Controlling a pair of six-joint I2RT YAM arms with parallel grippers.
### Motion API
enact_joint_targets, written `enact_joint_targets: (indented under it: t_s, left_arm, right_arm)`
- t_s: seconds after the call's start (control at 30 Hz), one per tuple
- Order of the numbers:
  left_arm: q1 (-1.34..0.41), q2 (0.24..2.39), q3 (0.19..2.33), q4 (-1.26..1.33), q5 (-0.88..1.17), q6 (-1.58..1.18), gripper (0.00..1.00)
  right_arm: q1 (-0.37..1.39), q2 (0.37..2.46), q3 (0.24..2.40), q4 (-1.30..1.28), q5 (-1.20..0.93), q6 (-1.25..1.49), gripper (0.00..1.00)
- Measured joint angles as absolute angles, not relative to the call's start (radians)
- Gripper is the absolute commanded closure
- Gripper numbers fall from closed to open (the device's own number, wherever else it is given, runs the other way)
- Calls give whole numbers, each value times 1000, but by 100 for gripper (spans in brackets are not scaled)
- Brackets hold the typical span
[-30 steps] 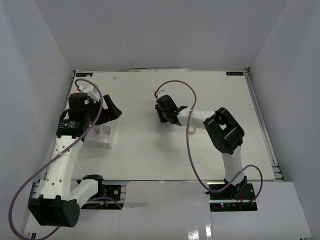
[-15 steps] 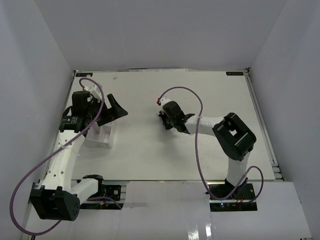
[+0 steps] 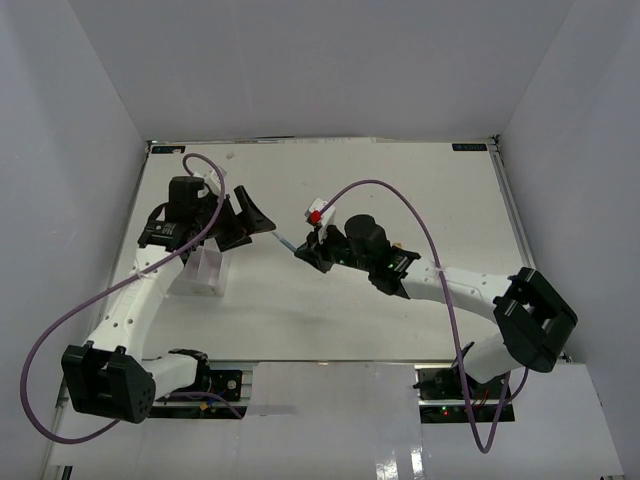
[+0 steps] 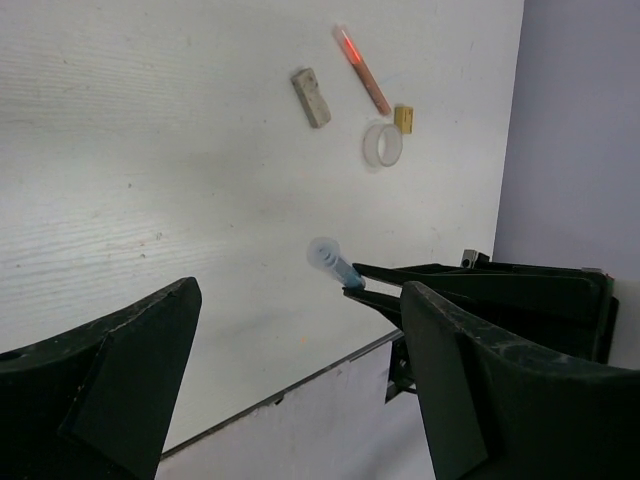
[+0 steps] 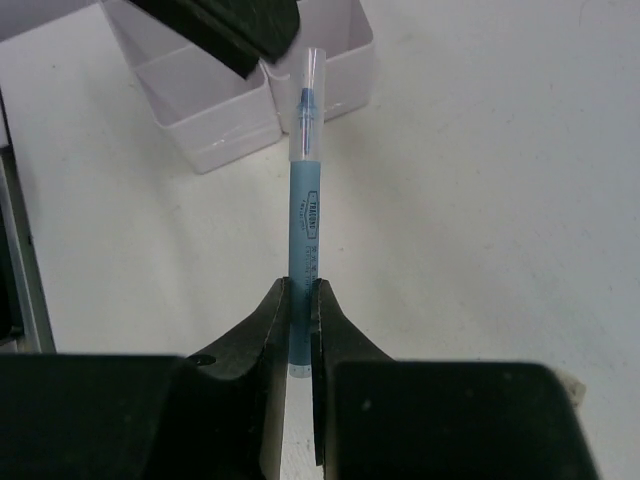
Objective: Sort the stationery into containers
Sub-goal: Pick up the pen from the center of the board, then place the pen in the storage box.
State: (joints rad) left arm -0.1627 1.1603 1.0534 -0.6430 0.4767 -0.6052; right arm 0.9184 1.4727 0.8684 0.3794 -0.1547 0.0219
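- The right gripper was clamped tight on the back end of a thin blue pen with a clear cap
- The pen's capped end pointed at the left gripper, which stood wide open and held nothing
- Just beside the left gripper, a white translucent divided organizer tray sat on the white worktop
- Well apart from both, a grey block, a pink pen, a small tan block and a clear tape roll lay close together
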Motion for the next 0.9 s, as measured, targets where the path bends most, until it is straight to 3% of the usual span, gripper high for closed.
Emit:
enact_joint_targets:
  t_s: [0.17,0.4,0.6,0.7,0.73,0.83,0.9]
  left_arm:
    - [-246,1186,1064,-632,451,-641,26]
    - [-275,1190,1073,-620,425,-673,66]
    - [-285,1185,1080,-606,422,-693,90]
    - [-286,1179,1080,-605,413,-693,94]
    - [-287,1177,1080,-606,404,-689,94]
    - [-287,1163,1080,-612,353,-680,96]
    - [-287,1146,1080,-628,292,-672,96]
  right_arm:
    - [932,1459,868,418,-187,22,92]
    - [938,1459,868,439,-195,25,92]
    - [942,1459,867,448,-191,34,90]
    - [943,1457,867,452,-190,40,64]
    - [943,1455,867,451,-190,42,47]
    - [944,1436,860,445,-174,51,13]
    - [944,1410,846,432,-152,52,6]
